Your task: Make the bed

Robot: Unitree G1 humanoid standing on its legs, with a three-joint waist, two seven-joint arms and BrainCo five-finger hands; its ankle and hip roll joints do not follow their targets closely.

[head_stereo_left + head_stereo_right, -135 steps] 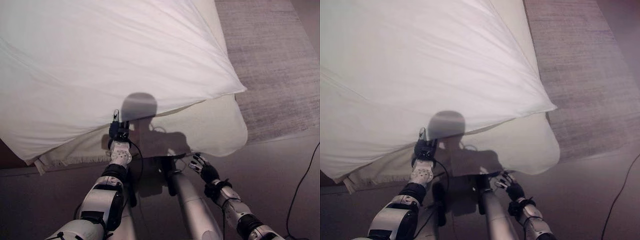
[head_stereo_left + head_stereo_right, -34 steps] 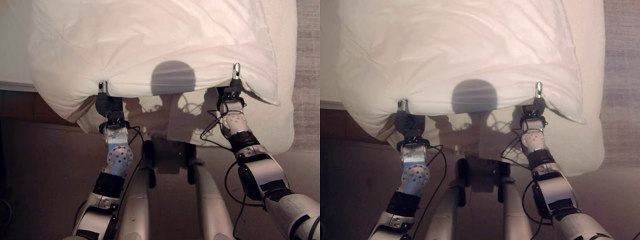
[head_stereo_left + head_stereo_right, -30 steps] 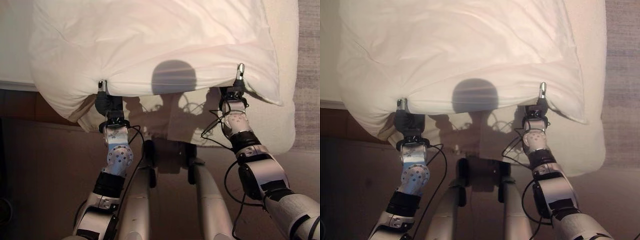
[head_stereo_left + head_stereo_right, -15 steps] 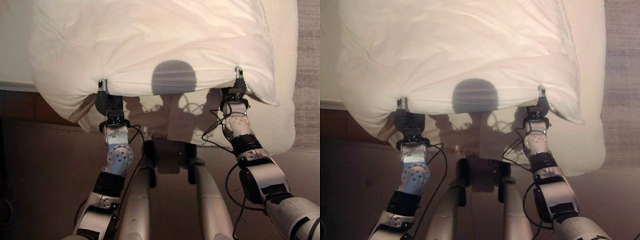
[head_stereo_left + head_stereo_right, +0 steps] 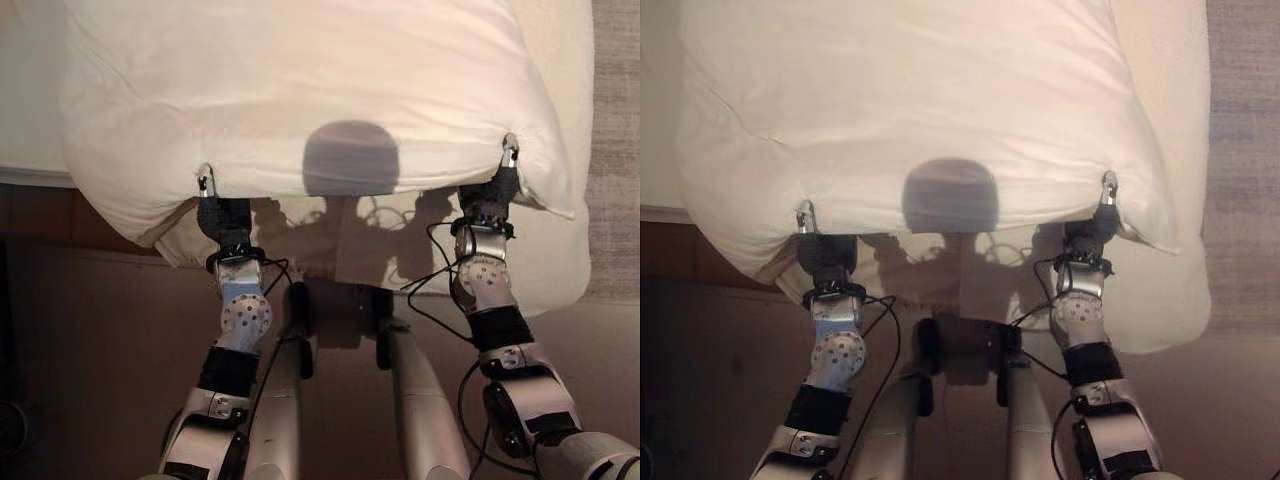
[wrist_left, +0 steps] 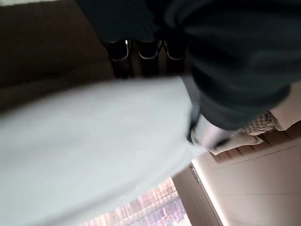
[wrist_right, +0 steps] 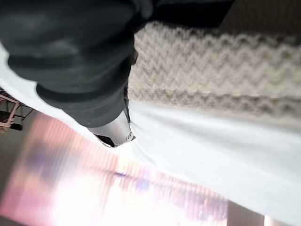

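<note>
A puffy white duvet [image 5: 320,90] lies over the foot of the bed, its near edge lifted. My left hand [image 5: 222,218] is shut on that edge toward its left corner. The right hand [image 5: 490,200] is shut on the edge beside the right corner. In the left wrist view, dark-tipped fingers [image 6: 148,49] curl behind the white duvet [image 6: 94,141] and the thumb [image 6: 207,134] presses on its front. The right wrist view shows the thumb [image 7: 115,129] pinching the duvet [image 7: 211,146].
Under the duvet a cream knitted blanket [image 7: 211,61] hangs over the foot of the mattress [image 5: 560,260]. A grey rug [image 5: 615,150] lies to the right of the bed. Dark floor [image 5: 90,350] lies in front of the bed.
Both hands have drawn the duvet's near edge toward me. The right hand has also shifted to the right, closer to the corner.
</note>
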